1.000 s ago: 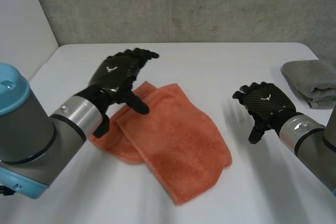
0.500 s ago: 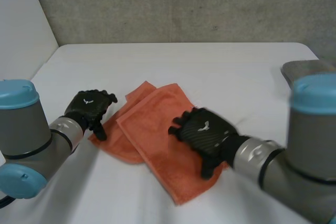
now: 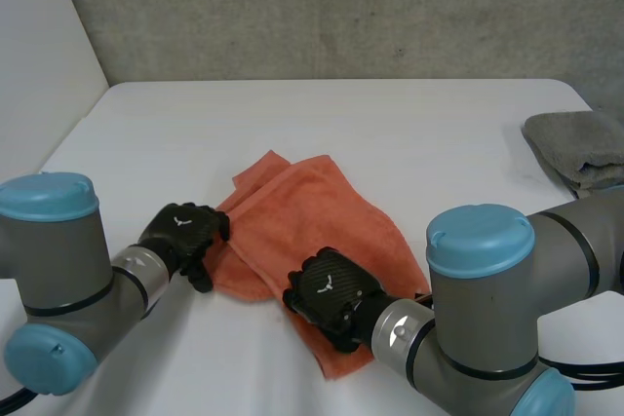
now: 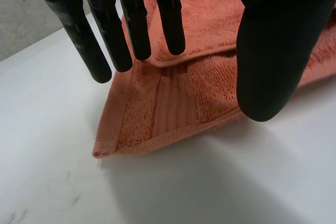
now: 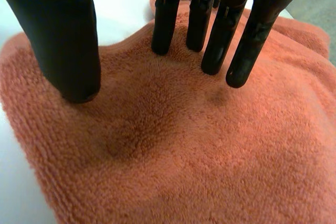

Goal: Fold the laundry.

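Now that both arms have swung down from where they hung a second ago, the left hand (image 3: 181,233) is at the left edge of the orange towel (image 3: 322,209) and the right hand (image 3: 327,291) has crossed from over bare table onto the cloth's near end. In the left wrist view the fingers (image 4: 135,20) are straight and spread over the towel's corner, thumb held apart, nothing pinched. In the right wrist view the fingertips (image 5: 165,40) and thumb press straight down into the pile, denting it, with no grip taken. That reads as the setup for the next fold: one hand pinning, the other about to take an edge. The towel lies mid-table, loosely folded over itself, askew, thick and terry, its far left corner slightly ruffled. Well apart on the white table (image 3: 390,124), a grey folded towel (image 3: 577,148) sits at the right edge.
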